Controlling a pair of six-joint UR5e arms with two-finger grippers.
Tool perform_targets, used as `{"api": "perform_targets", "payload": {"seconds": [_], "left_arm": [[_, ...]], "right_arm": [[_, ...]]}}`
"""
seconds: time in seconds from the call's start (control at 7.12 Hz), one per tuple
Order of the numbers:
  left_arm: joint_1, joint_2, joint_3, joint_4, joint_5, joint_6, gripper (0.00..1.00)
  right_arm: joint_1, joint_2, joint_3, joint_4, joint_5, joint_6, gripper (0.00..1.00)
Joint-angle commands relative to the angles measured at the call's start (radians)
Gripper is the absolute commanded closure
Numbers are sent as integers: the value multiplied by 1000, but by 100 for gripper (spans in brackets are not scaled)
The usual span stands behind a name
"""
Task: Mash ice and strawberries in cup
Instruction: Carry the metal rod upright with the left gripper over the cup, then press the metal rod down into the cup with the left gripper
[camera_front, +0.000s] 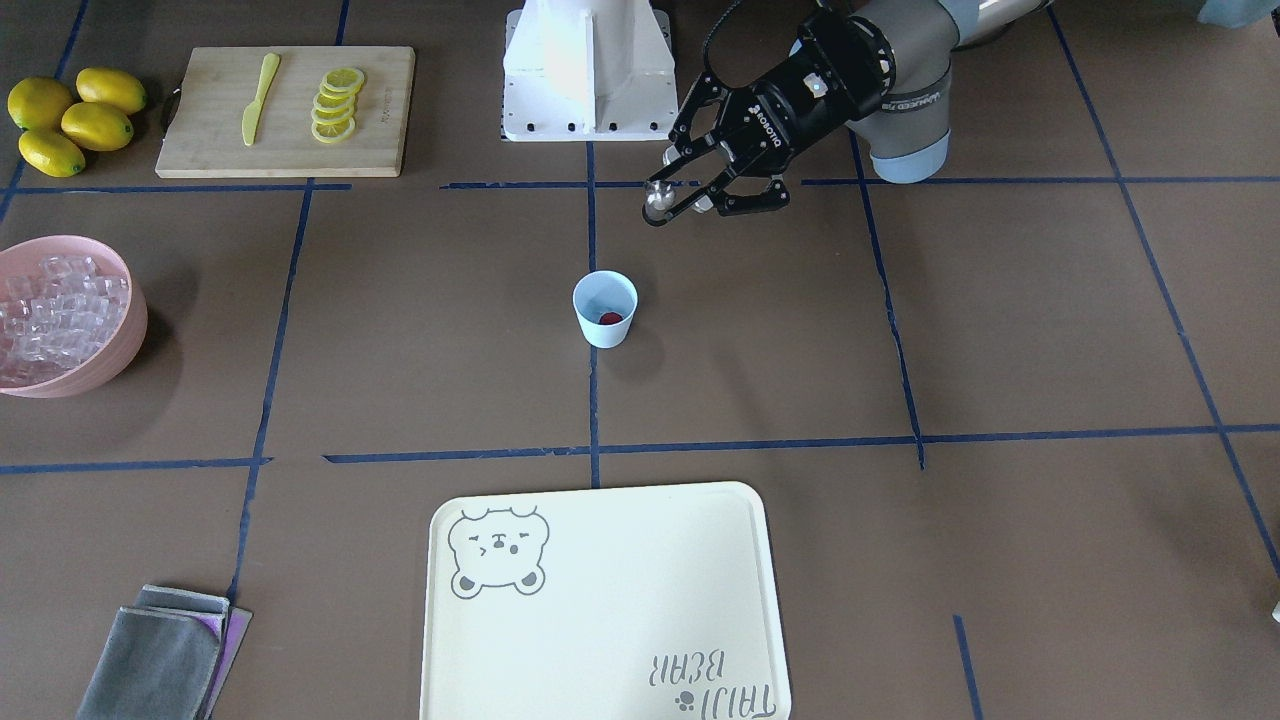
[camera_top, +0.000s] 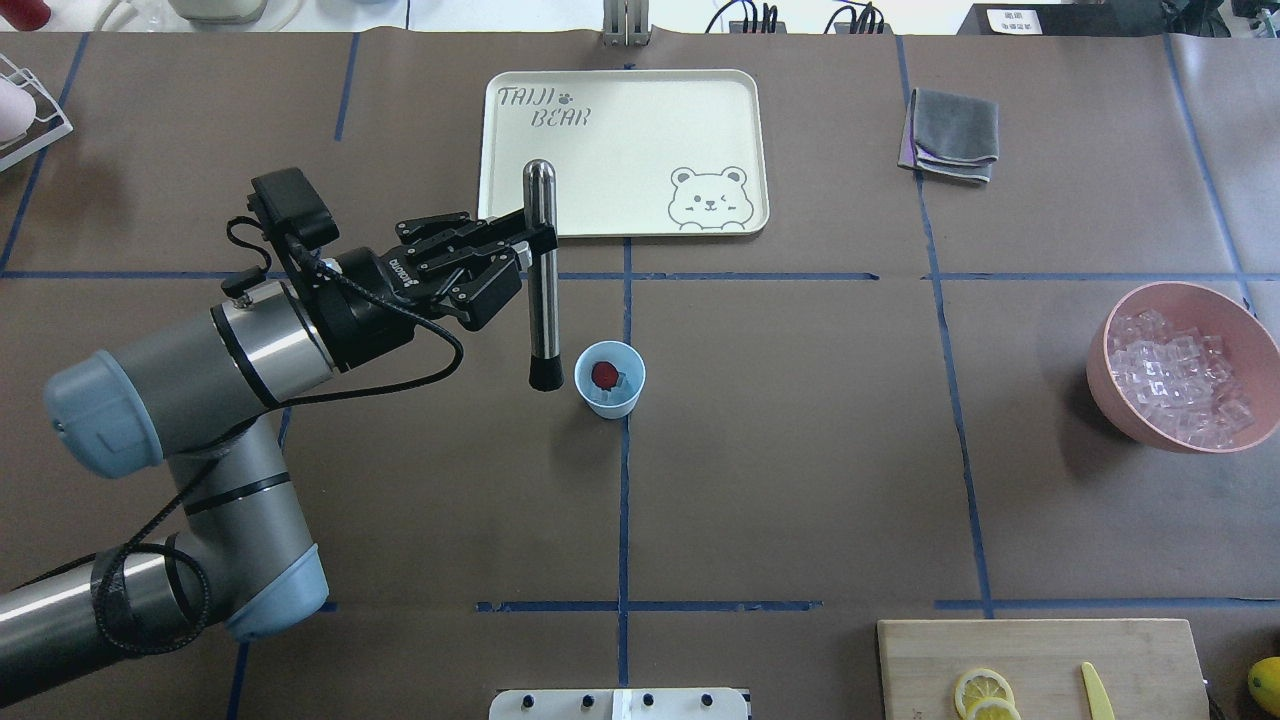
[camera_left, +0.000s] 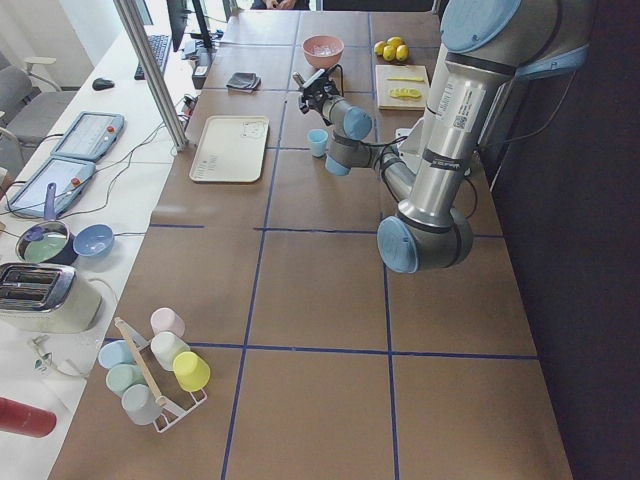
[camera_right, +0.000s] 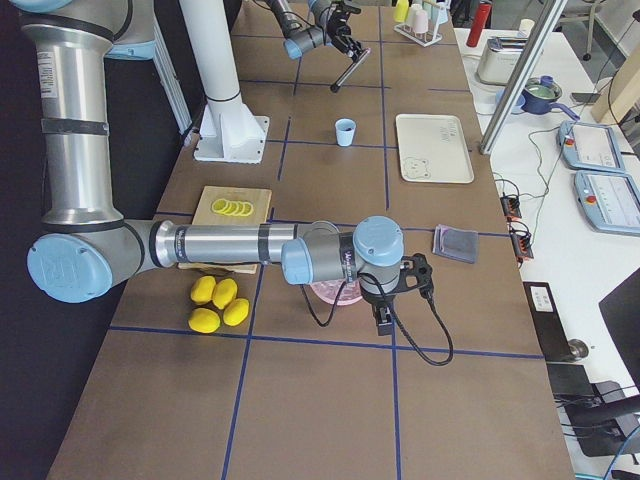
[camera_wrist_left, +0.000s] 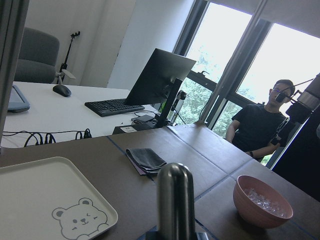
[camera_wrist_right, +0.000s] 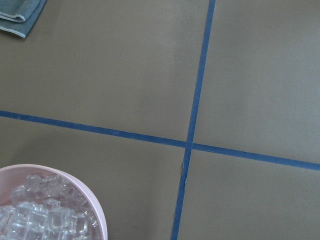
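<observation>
The pale blue cup (camera_top: 610, 392) stands at the table's centre, also in the front view (camera_front: 605, 325). A red strawberry piece (camera_top: 604, 373) lies inside it (camera_front: 610, 319), with one clear ice cube (camera_top: 622, 381) beside it. My left gripper (camera_top: 522, 245) is shut on a steel muddler (camera_top: 542, 290), held tilted. Its black tip hangs just left of the cup, outside it. The muddler's rounded top shows in the left wrist view (camera_wrist_left: 176, 200). My right gripper (camera_right: 384, 316) hovers by the pink bowl. It is open.
A pink bowl (camera_top: 1100, 372) full of ice (camera_top: 1180, 380) sits at the right, and shows in the right wrist view (camera_wrist_right: 96, 202). A cream bear tray (camera_top: 620, 215), a grey cloth (camera_top: 952, 135), a cutting board (camera_front: 285, 150) with lemon slices, and lemons (camera_front: 75, 120) surround the centre.
</observation>
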Motion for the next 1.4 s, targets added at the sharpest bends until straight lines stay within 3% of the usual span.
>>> {"api": "perform_targets", "payload": {"seconds": [0.0,0.56,1.12,1.26], "left_arm": [[43,-38,32,-32,138,19,100],[149,-78,69,-43,418,280,100],[163,-103,113,-66,431,372,100],[163,-165,238,-168,442,372,100]], "right_arm": [[-1,0,0,0,-5,-1,0],[-1,0,22,0,-8,-1,0],[-1,-1,20,-1,-8,-1,0],[-1,-5,22,0,-8,-1,0]]}}
